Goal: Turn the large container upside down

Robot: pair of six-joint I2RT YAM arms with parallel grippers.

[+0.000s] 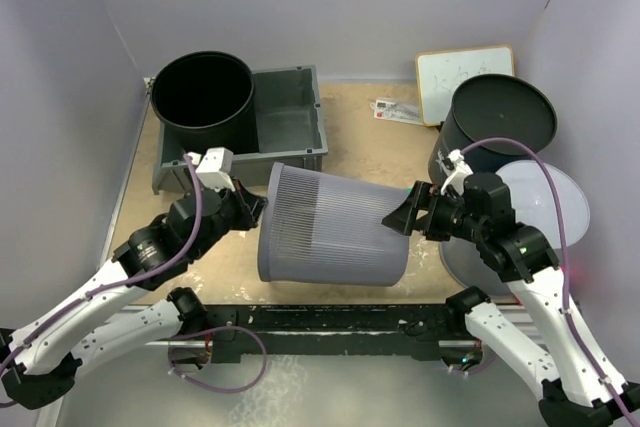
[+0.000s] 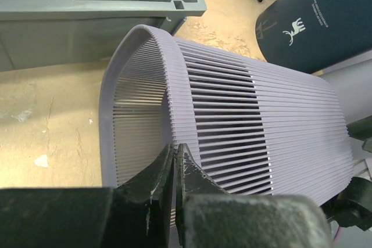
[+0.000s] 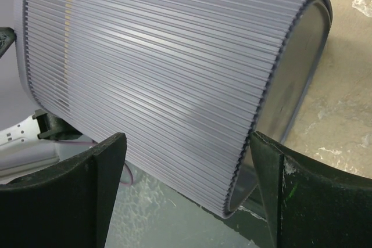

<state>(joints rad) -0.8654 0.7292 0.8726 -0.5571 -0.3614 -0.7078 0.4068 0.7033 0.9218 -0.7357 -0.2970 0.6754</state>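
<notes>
Hazard: pinched thin rim of ribbed lilac plastic basket (image 1: 330, 232) with left hand (image 2: 174, 164) alone, right hand (image 3: 187, 161) spread, risked slipping.

- ribbed container (image 1: 330, 232), centre of the top view: lavender-grey plastic with fine raised slats and a soft satin sheen.
- grey bin (image 1: 290, 132), upper left: smooth moulded plastic, matt.
- black bucket (image 1: 205, 132), upper left: dull black plastic.
- dark tub (image 2: 317, 18), upper right of the left wrist view: smooth, matt.
- tabletop (image 1: 370, 152): tan, wood-like board, scuffed, rough.
</notes>
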